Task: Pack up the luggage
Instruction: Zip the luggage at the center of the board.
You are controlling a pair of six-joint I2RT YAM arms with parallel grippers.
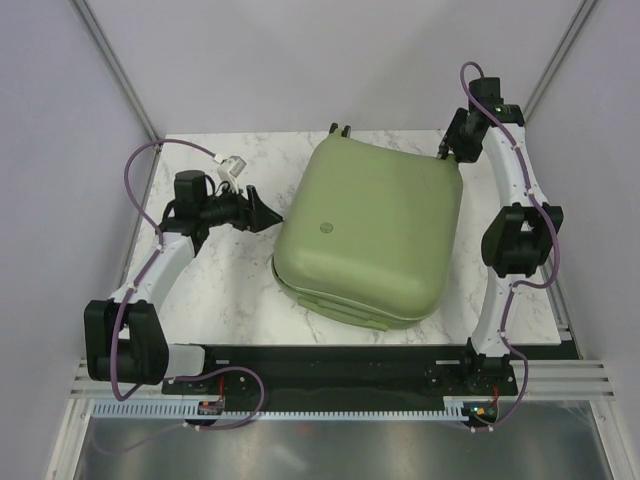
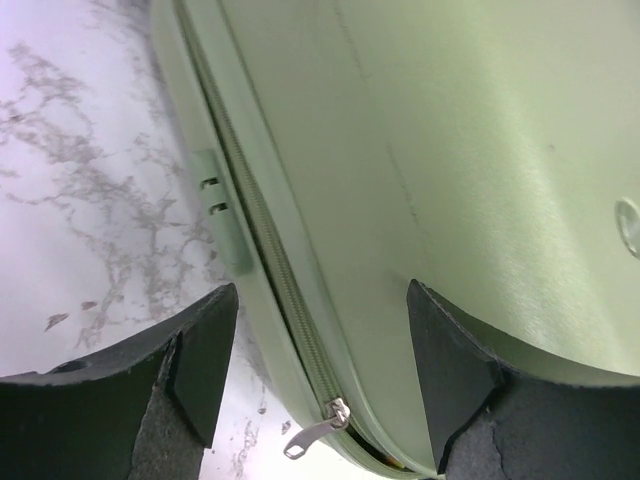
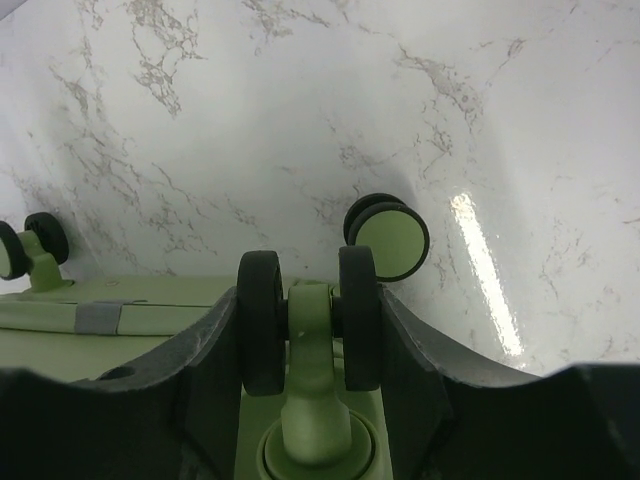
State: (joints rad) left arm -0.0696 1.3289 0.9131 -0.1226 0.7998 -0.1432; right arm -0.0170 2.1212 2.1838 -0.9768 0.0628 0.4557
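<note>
The luggage point(image 1: 370, 235) is a pale sage-green hard-shell suitcase lying shut and flat on the marble table point(image 1: 215, 290), with its round logo point(image 1: 325, 227) facing up. My left gripper point(image 1: 270, 216) is open at the case's left edge. In the left wrist view, the left gripper point(image 2: 322, 340) has its jaws on either side of the zip seam, and the silver zipper pull point(image 2: 312, 432) hangs between them untouched. A short gap in the seam shows behind the slider. My right gripper point(image 1: 455, 150) is at the far right corner. There the right gripper point(image 3: 308, 310) is shut on a black-and-green caster wheel point(image 3: 262, 320).
A second caster wheel point(image 3: 388, 236) stands just beyond the held one, and a third point(image 3: 25, 250) is at the far left of the right wrist view. A small white piece point(image 1: 232, 166) sits by the left arm's cable. Grey walls close in the table's back and sides.
</note>
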